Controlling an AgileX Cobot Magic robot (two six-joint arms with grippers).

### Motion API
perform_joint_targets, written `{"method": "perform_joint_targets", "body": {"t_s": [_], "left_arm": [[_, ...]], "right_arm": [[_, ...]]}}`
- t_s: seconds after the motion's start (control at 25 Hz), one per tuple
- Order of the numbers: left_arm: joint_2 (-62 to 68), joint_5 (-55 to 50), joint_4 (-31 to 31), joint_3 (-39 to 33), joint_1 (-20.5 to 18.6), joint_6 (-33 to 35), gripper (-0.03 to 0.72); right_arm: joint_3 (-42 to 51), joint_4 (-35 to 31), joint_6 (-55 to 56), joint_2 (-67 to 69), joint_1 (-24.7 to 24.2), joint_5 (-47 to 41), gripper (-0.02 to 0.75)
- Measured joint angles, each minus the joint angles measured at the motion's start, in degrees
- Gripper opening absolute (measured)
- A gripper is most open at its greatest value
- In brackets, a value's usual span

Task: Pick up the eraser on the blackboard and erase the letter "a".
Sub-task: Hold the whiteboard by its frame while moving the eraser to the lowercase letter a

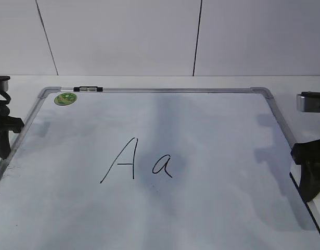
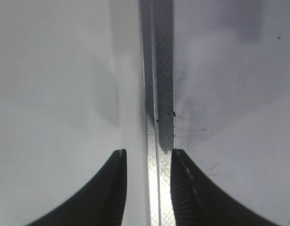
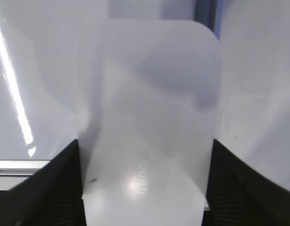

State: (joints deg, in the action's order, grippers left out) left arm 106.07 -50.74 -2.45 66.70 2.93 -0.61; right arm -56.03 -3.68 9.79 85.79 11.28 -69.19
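The blackboard point(image 1: 212, 208) is a white board with a silver frame, lying flat. A capital "A" point(image 1: 120, 161) and the small letter "a" point(image 1: 163, 165) are written at its middle. The eraser point(image 3: 149, 108), white with faint grey lettering, sits between the jaws of my right gripper point(image 3: 145, 141), which touch both of its long sides. In the exterior view my right gripper point(image 1: 308, 177) is at the board's right edge and the eraser is not clear to see. My left gripper point(image 2: 148, 151) is open and empty over the board's left frame strip point(image 2: 156, 188), at the left edge in the exterior view point(image 1: 2, 148).
A round green magnet point(image 1: 65, 98) lies at the board's far left corner. A small black and silver clip point(image 1: 88, 89) sits on the far frame. A white tiled wall point(image 1: 149, 36) stands behind the table.
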Motion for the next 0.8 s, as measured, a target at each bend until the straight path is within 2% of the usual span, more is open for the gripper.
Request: {"method": "perform_joint_targets", "body": {"t_s": [0.8], "left_arm": [[2.9, 0.5, 0.1, 0.4, -0.2, -0.2, 0.237]], "right_arm": [[0.0, 0.1, -0.2, 0.0, 0.0, -0.1, 0.567]]}}
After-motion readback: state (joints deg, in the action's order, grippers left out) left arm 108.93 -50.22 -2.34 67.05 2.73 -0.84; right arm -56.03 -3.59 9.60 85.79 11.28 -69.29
